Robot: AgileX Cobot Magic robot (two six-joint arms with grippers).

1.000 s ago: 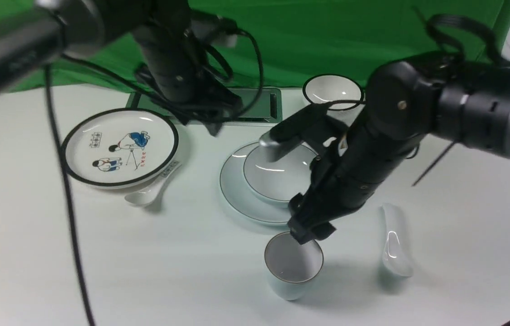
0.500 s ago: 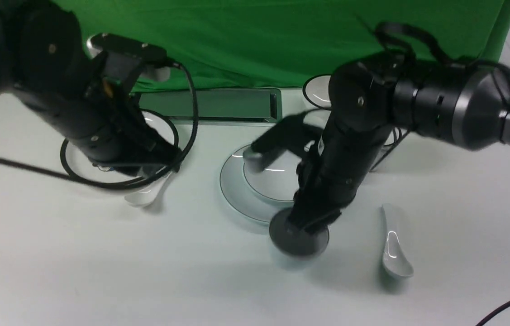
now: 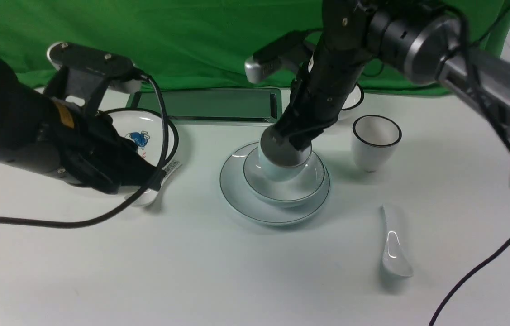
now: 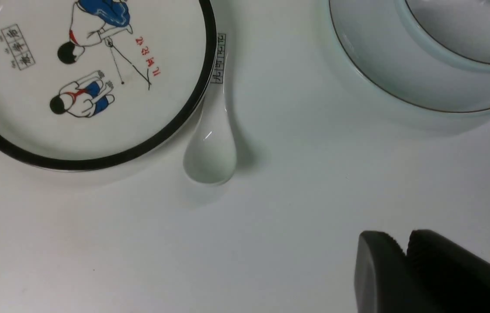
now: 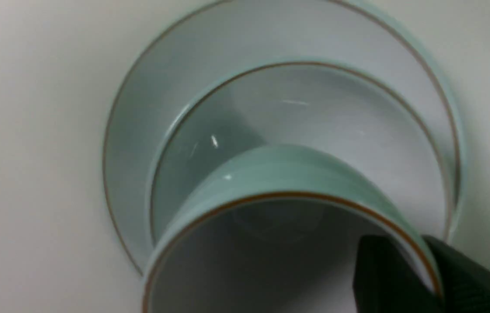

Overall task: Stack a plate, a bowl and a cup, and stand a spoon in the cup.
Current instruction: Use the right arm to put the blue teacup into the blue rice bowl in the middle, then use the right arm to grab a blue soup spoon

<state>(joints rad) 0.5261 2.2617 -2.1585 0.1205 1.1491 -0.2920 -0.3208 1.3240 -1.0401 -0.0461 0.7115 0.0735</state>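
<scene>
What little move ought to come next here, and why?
Probably the right gripper should ease the cup down onto the bowl's floor before letting go: its fingers pinch the cup's rim, the cup is over the bowl, and the bowl already sits on the plate. Whether the cup touches bottom yet, I can't tell.

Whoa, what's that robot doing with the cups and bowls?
The robot's right gripper is holding the pale blue-green cup by its rim, over the matching bowl. That bowl sits on a plain plate, so it is building a stack. The plain spoon lies on the table, not in the cup yet. The left gripper is shut and holds nothing, near the picture plate.
</scene>
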